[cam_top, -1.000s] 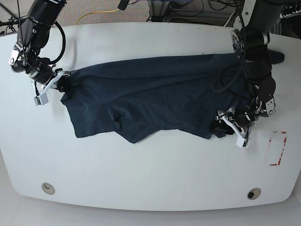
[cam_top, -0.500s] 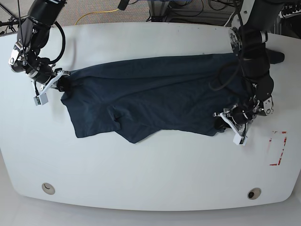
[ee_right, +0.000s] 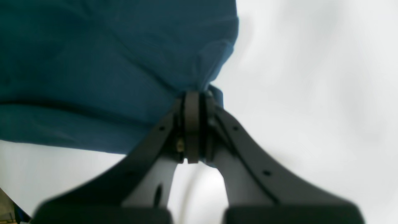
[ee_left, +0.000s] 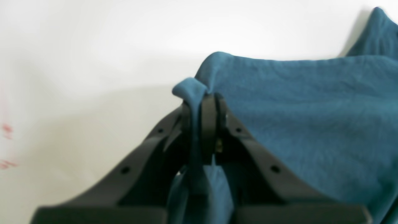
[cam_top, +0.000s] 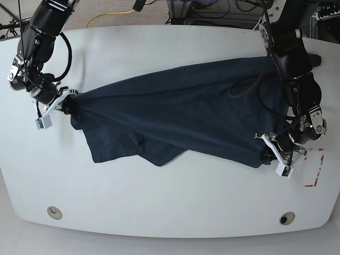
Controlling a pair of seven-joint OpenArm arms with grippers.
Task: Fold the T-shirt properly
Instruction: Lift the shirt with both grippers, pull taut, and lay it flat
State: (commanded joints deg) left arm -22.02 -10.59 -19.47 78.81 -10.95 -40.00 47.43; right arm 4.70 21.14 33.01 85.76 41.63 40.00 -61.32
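The dark navy T-shirt (cam_top: pixel 175 114) lies stretched and rumpled across the white table (cam_top: pixel 170 196), running from the left side to the lower right. My right gripper (cam_top: pixel 68 102) is shut on the T-shirt's left edge; in the right wrist view its jaws pinch a bunched fold of the T-shirt (ee_right: pixel 108 62). My left gripper (cam_top: pixel 264 154) is shut on the T-shirt's lower right corner. In the left wrist view a fold of the T-shirt (ee_left: pixel 311 105) loops over the closed fingertips (ee_left: pixel 209 105).
Red tape marks (cam_top: pixel 313 167) sit on the table near the right edge, close to my left gripper. Two round holes (cam_top: pixel 53 212) (cam_top: pixel 287 218) lie near the front edge. Cables and equipment lie beyond the table's far edge.
Both grippers moved toward the table's front with the cloth, the left one also outward to the right. The T-shirt now slants more, stretched from left to lower right.
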